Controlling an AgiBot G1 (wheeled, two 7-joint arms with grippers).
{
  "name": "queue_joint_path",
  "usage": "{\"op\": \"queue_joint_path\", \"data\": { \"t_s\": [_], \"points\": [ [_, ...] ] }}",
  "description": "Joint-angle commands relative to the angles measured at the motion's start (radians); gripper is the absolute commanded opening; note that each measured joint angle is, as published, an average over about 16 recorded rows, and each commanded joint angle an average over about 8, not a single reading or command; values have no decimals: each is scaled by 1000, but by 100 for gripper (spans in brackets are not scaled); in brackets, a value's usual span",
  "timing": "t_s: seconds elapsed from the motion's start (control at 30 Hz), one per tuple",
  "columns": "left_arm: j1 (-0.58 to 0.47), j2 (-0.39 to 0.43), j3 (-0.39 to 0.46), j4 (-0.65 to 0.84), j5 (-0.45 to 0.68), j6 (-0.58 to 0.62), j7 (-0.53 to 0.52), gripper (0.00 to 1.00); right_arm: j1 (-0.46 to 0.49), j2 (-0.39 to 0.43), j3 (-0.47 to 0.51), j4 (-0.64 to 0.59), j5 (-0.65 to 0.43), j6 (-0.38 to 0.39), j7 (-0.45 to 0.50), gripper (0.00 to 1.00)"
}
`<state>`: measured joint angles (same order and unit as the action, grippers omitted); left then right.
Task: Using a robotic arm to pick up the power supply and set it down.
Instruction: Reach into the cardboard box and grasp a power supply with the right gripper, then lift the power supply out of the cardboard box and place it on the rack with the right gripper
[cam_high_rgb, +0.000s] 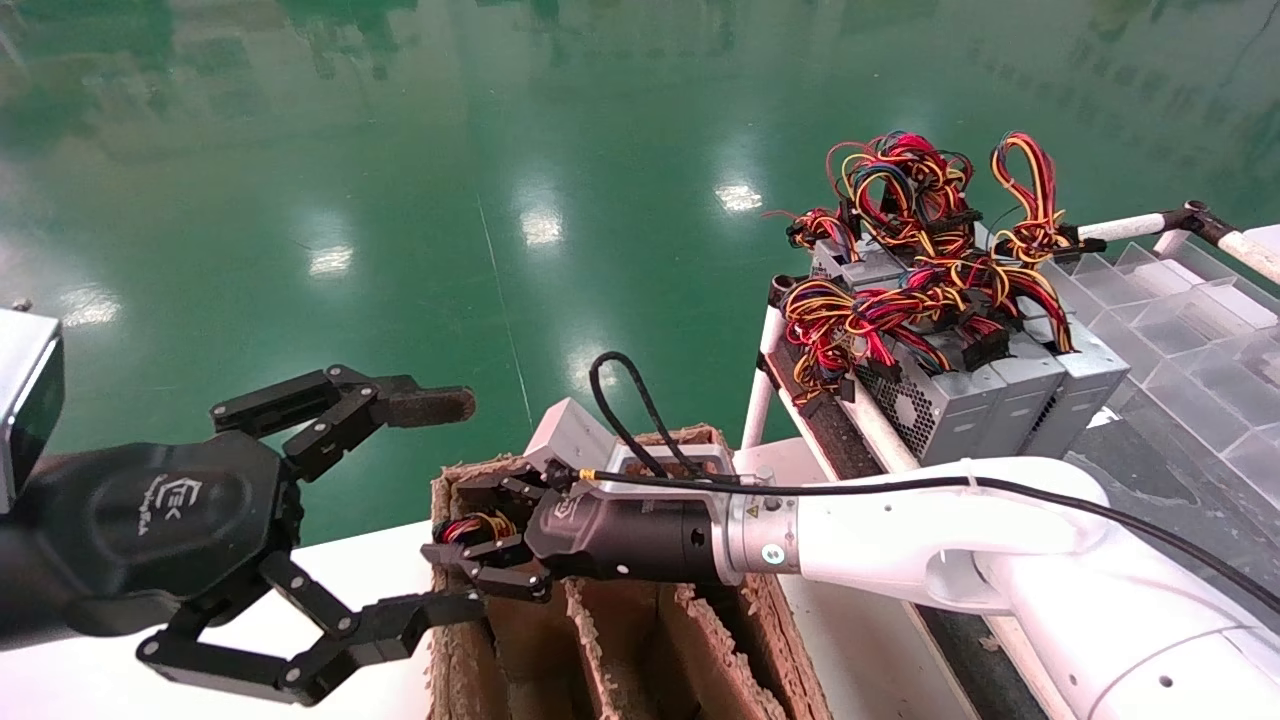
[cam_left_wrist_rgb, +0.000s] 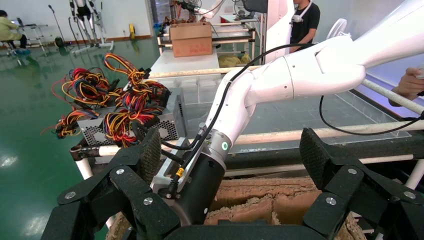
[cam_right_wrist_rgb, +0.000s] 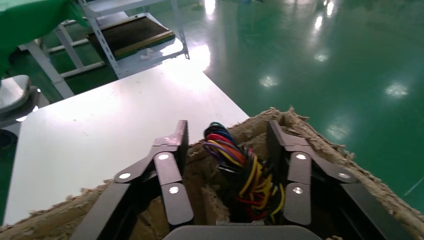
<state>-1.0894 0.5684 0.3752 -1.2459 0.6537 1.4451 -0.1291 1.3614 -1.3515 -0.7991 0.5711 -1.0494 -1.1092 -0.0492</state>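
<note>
Power supply (cam_right_wrist_rgb: 245, 175) sits down in a slot of the brown pulp tray (cam_high_rgb: 640, 640), only its red, yellow and black wire bundle poking up. Behind, on the rack (cam_high_rgb: 850, 420), more grey supply units (cam_high_rgb: 990, 385) are stacked with tangled wires. The right gripper (cam_high_rgb: 495, 545) reaches into the tray, fingers straddling the wires, partly spread. The left gripper (cam_high_rgb: 440, 500) hovers wide open beside the tray. Logo on its palm isn't readable.

Only an unreadable white logo on left pincer (cam_high_rgb: 410, 510) palm
</note>
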Motion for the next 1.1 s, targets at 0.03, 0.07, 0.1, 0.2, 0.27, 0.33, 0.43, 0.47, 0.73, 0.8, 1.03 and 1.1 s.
{"op": "queue_joint_path", "data": {
  "t_s": [0.03, 0.07, 0.1, 0.2, 0.27, 0.33, 0.43, 0.47, 0.73, 0.8, 1.03, 1.1],
  "points": [
    [0, 0, 0, 0, 0, 0, 0, 100, 0, 0, -8, 0, 7, 13, -11, 0],
    [0, 0, 0, 0, 0, 0, 0, 100, -1, 1, -12, 4, 9, 20, -16, 0],
    [0, 0, 0, 0, 0, 0, 0, 100, -2, 1, -17, 8, 10, 27, -20, 0],
    [0, 0, 0, 0, 0, 0, 0, 100, -7, 2, -29, 19, 17, 44, -27, 0],
    [0, 0, 0, 0, 0, 0, 0, 100, -9, 3, -37, 24, 22, 54, -29, 0],
    [0, 0, 0, 0, 0, 0, 0, 100, -11, 4, -44, 27, 28, 62, -29, 0],
    [0, 0, 0, 0, 0, 0, 0, 100, -12, 6, -51, 28, 39, 71, -31, 0],
    [0, 0, 0, 0, 0, 0, 0, 100, -13, 7, -52, 29, 44, 72, -32, 0],
    [0, 0, 0, 0, 0, 0, 0, 100, -17, 26, -39, 31, 92, 58, -55, 0],
    [0, 0, 0, 0, 0, 0, 0, 100, -16, 36, -29, 37, 107, 49, -64, 0],
    [0, 0, 0, 0, 0, 0, 0, 100, -17, 98, 25, 102, 174, 23, -84, 0],
    [0, 0, 0, 0, 0, 0, 0, 100, -19, 122, 43, 132, 195, 16, -85, 0]
  ]
}}
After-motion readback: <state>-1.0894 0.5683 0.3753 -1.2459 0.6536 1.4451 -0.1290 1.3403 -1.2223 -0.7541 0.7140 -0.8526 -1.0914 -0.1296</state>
